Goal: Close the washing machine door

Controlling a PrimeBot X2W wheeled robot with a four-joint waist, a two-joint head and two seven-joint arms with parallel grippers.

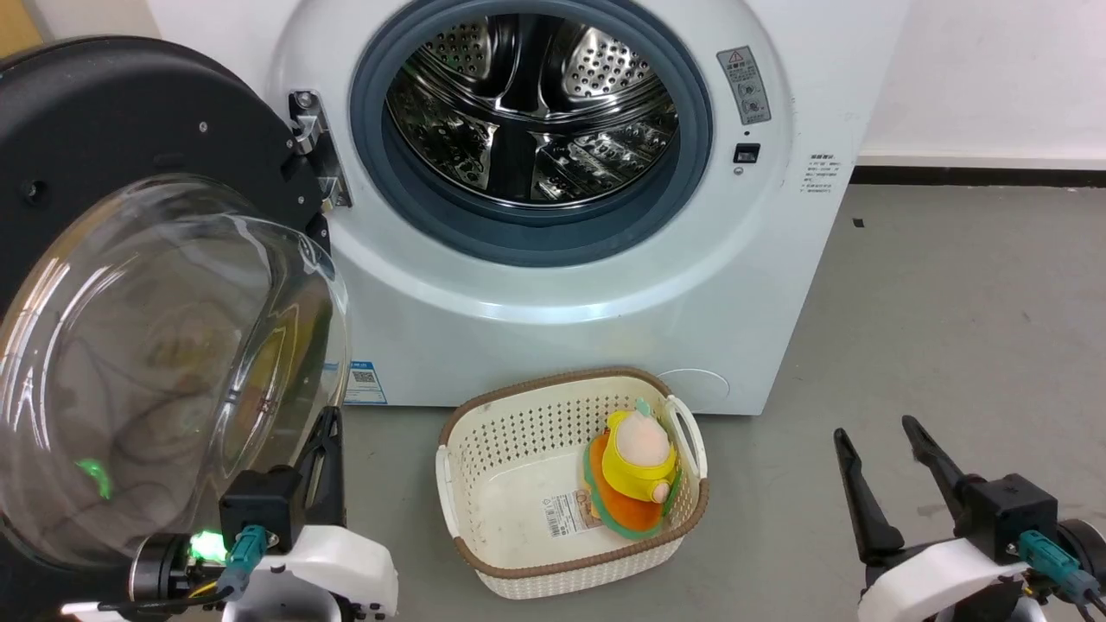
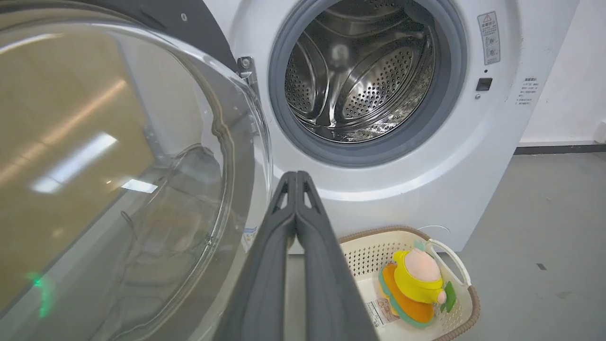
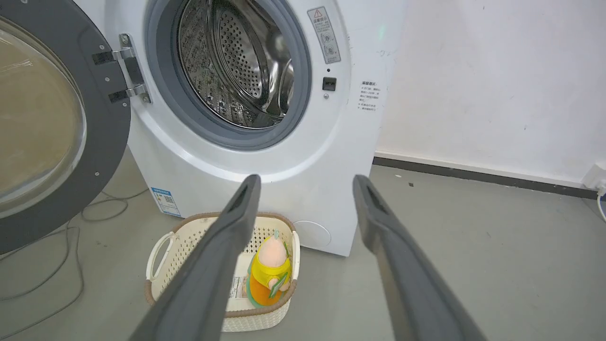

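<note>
Grey floor (image 1: 950,345): one washing machine (image 1: 562,302), one basket (image 1: 553,380).

We can read no word or number outright. On the right of the washing machine (image 1: 605,328) front we see a grey warning label (image 1: 744,85) headed by a red triangle sign with small pictograms beneath, and further right a block of fine print (image 1: 822,175), too small to read. Low on the same front is a blue-and-white sticker (image 1: 365,383) bearing what looks like a QR code, and inside the basket (image 1: 570,586) lies a white label (image 1: 566,511) with a barcode, its digits blurred.
</note>
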